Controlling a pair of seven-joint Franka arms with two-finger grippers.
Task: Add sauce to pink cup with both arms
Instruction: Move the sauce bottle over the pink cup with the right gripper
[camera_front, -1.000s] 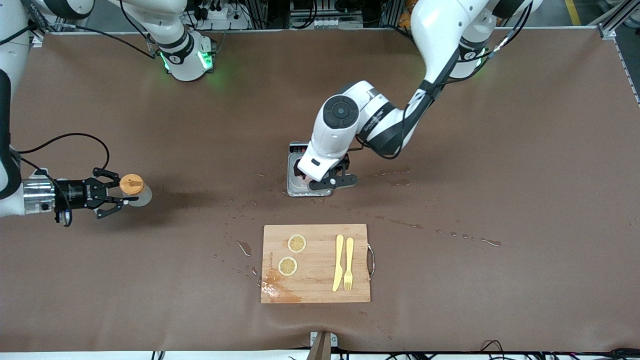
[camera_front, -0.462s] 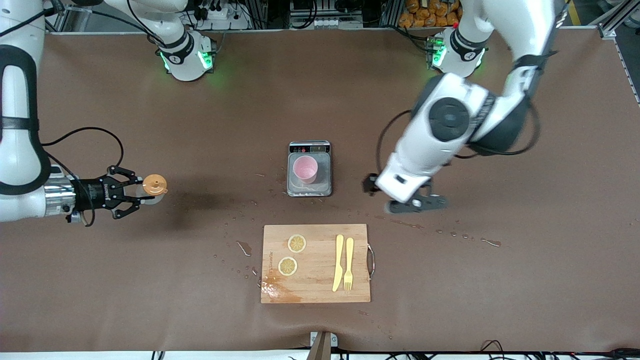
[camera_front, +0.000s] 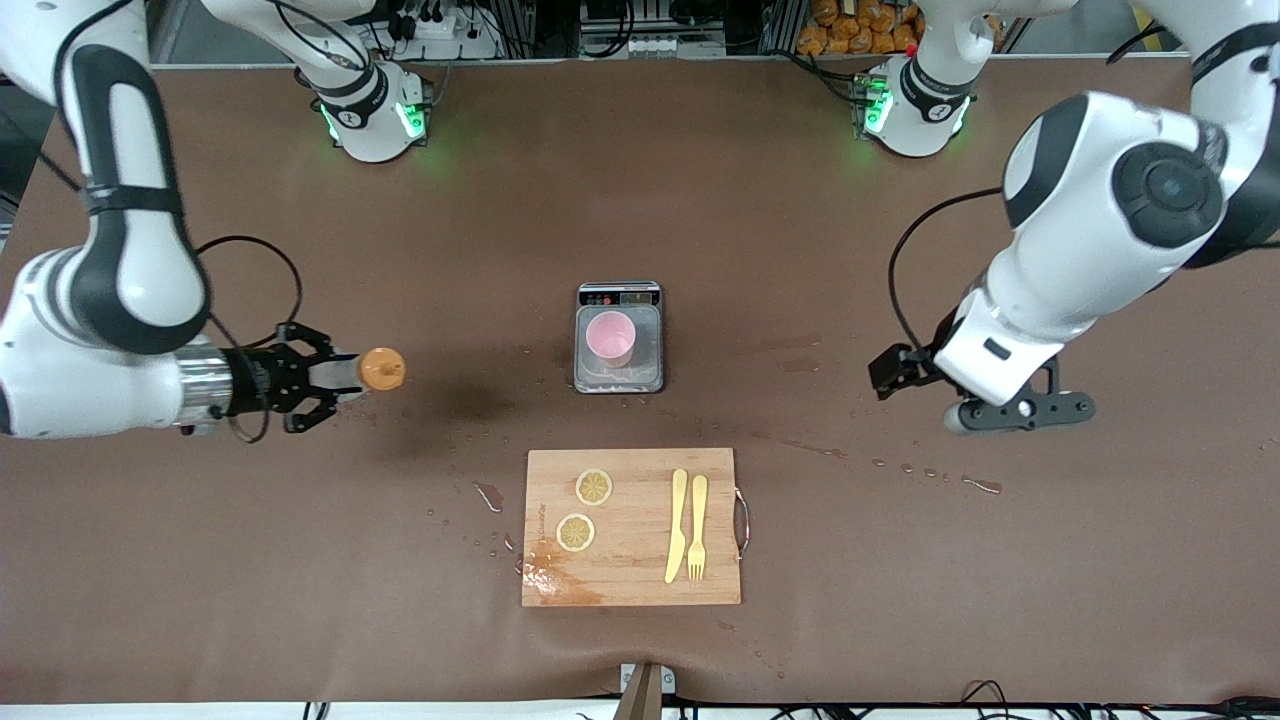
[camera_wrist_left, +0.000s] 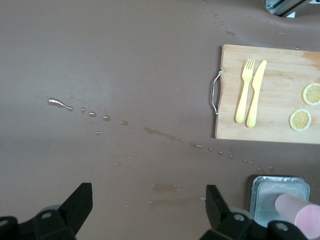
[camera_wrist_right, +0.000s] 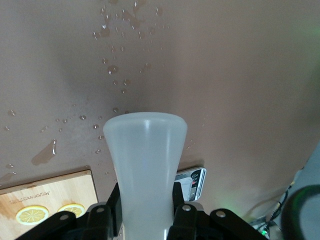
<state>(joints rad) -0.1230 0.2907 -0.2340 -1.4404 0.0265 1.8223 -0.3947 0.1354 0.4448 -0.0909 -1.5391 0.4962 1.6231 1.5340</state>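
I see a table (camera_front: 700, 200) covered edge to edge in a brown mat, wet in places: small droplets and streaks (camera_front: 480, 495) are scattered across its middle, with more toward the left arm's end (camera_front: 980, 485). Along the top edge runs a clutter of aluminium framing (camera_front: 1225, 40), cables and power strips (camera_front: 440, 25), plus a stack of orange packets (camera_front: 835, 15). Green light glows on the arm bases at two spots there (camera_front: 440, 140). A strip of grey floor with a yellow line (camera_front: 1145, 20) shows in one corner.
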